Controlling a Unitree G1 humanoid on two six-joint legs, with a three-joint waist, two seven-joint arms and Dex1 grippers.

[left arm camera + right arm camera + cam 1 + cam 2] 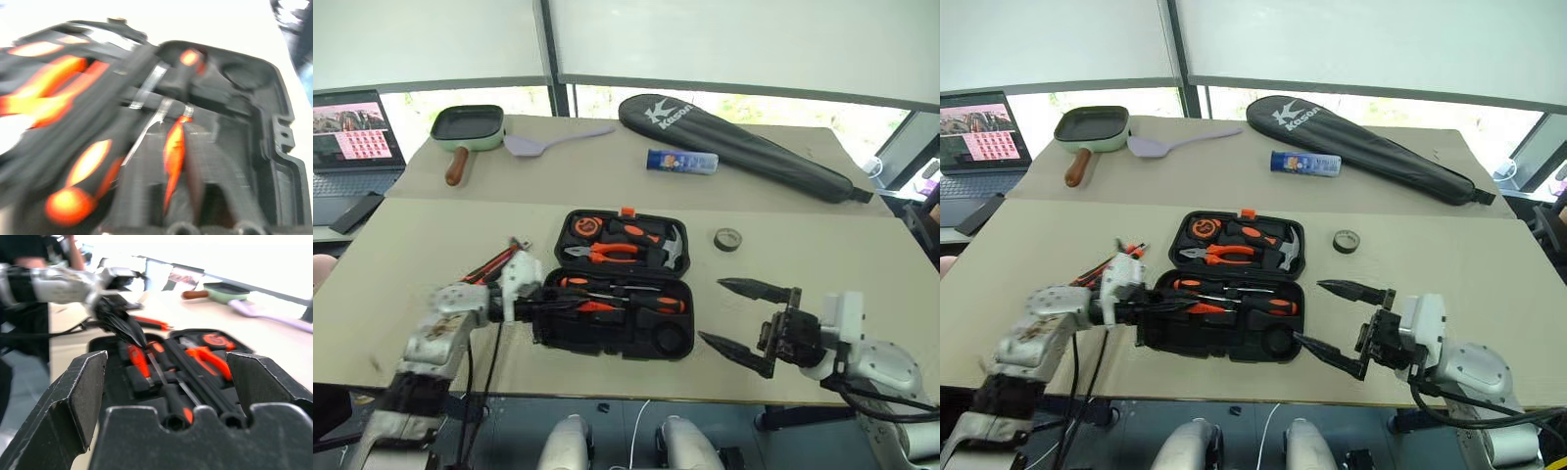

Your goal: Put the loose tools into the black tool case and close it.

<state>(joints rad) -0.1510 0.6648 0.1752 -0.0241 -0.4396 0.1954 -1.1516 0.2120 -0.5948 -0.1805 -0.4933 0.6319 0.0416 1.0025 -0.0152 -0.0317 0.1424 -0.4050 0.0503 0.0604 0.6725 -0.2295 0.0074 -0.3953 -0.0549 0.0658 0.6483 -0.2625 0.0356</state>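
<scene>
closest to me, my right gripper [736,316] hangs off the right end of the black tool case [612,311], jaws spread wide with nothing between them, pointing toward the case without touching it. my left gripper [1154,305] sits at the case's left end, its dark fingertips over the near half; its jaws are closed on an orange-and-black utility knife. the case lies open on the tan surface [411,264]. in the near half i see two screwdrivers [636,302] with orange-black handles lying lengthwise, with the gripped knife beside them. the far half holds the orange-handled pliers [607,253] and the hammer [672,247]. the orange latch [626,211] sits on the far edge. just right of the far half, apart from the case, the small dark tape roll [727,239] lies loose on the surface. farther back lie a blue-and-white tube [681,162], a long black racket bag [734,145], a purple spatula [543,143] and a green pan [468,127]. a laptop [350,137] stands at the far left.
</scene>
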